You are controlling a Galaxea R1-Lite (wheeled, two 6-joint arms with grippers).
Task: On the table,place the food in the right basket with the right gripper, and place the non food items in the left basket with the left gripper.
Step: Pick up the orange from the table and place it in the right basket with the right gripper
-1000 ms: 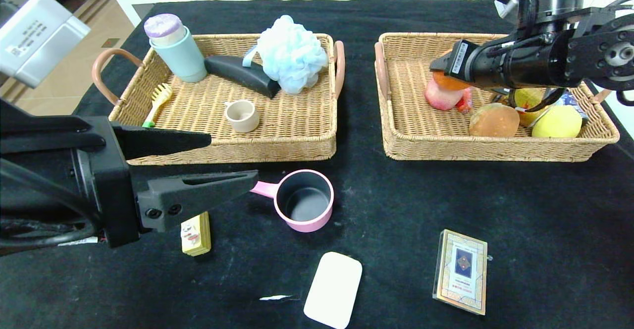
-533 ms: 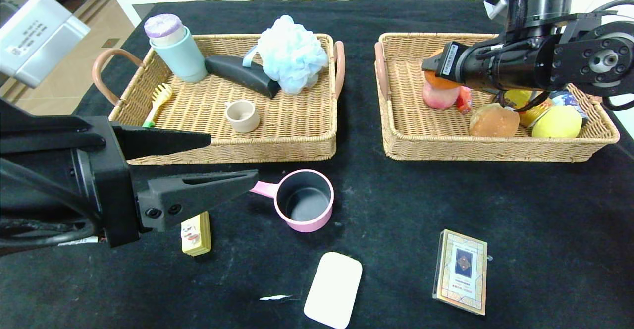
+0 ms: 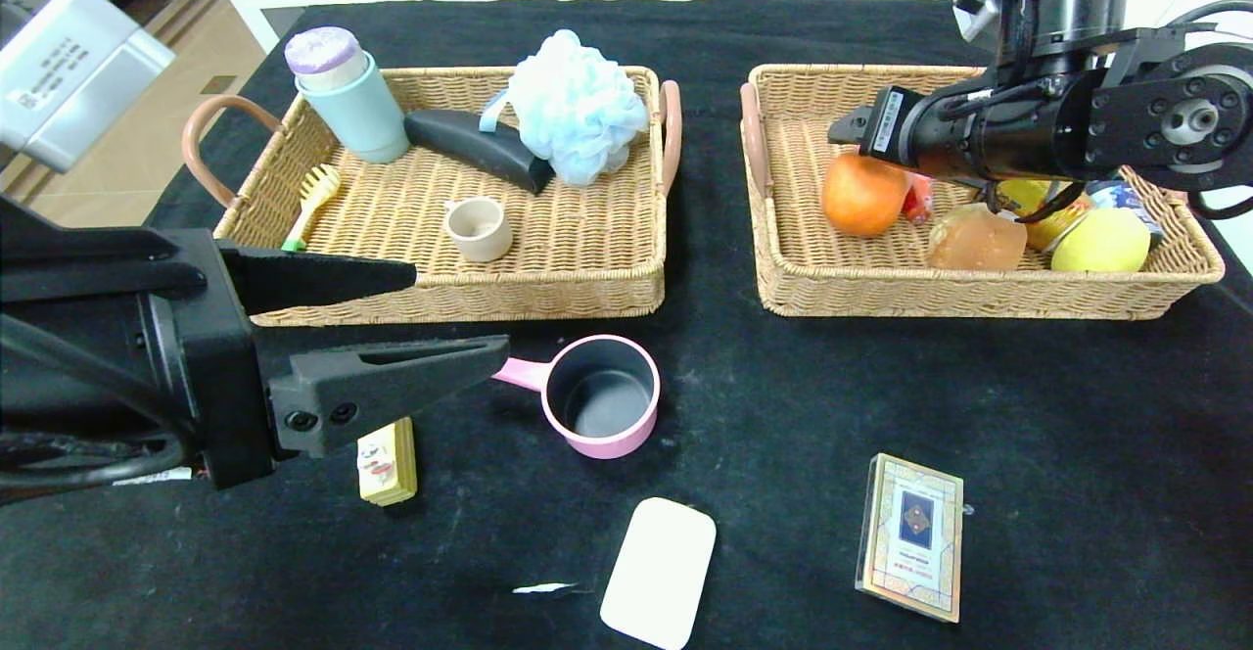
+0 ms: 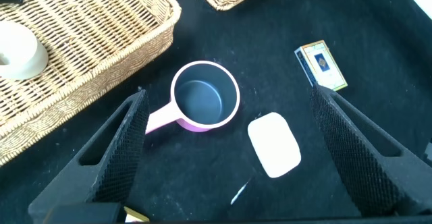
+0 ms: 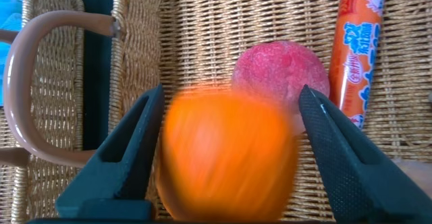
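My right gripper (image 3: 844,129) hangs open over the right basket (image 3: 979,300). An orange (image 3: 863,194) sits just below it; in the right wrist view the orange (image 5: 226,156) is blurred between the spread fingers, touching neither. A pink peach (image 5: 280,72) and a sausage (image 5: 354,42) lie beside it. My left gripper (image 3: 460,312) is open and empty above the table, in front of the left basket (image 3: 548,290). Below it lie a pink pot (image 4: 204,94), a white soap bar (image 4: 275,144) and a card box (image 4: 321,65).
The left basket holds a teal bottle (image 3: 354,92), a black brush (image 3: 480,146), a blue bath puff (image 3: 576,102), a small cup (image 3: 478,228) and a yellow brush (image 3: 315,198). Bread (image 3: 977,239) and a lemon (image 3: 1101,241) lie in the right basket. A yellow block (image 3: 388,460) lies on the table.
My right gripper has opened and let go of the orange, which dropped into the right basket in front of the peach. The left arm has not moved.
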